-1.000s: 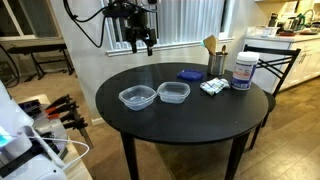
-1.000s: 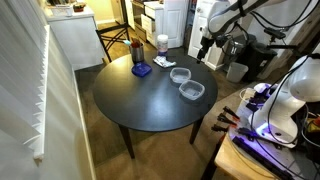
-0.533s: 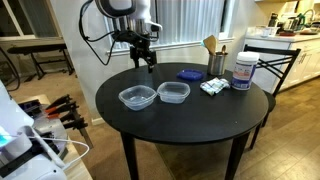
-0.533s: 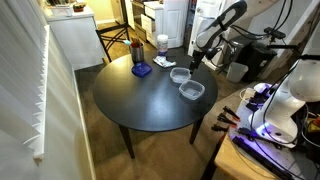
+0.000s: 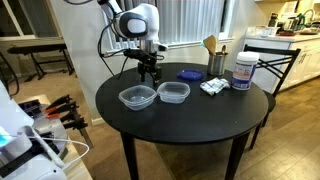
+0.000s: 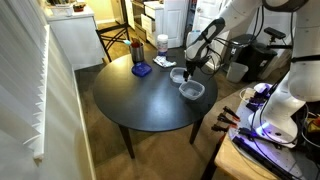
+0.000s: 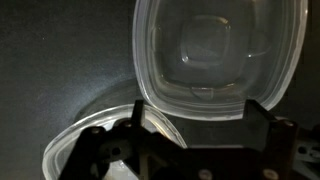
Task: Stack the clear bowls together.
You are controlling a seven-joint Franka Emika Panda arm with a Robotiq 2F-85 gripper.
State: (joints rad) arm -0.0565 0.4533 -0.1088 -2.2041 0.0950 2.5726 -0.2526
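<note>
Spread-open, empty hand (image 5: 150, 73) hovers over the dark worktop (image 5: 190, 125), one clear bowl (image 7: 215, 55) just ahead of it, the second clear bowl (image 7: 95, 135) close beside its fingers.

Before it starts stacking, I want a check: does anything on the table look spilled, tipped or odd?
Nothing stands out. One clear bowl and the other clear bowl sit upright side by side; the white jar stands upright, the blue lid lies flat, and no spill shows on the table.
</note>
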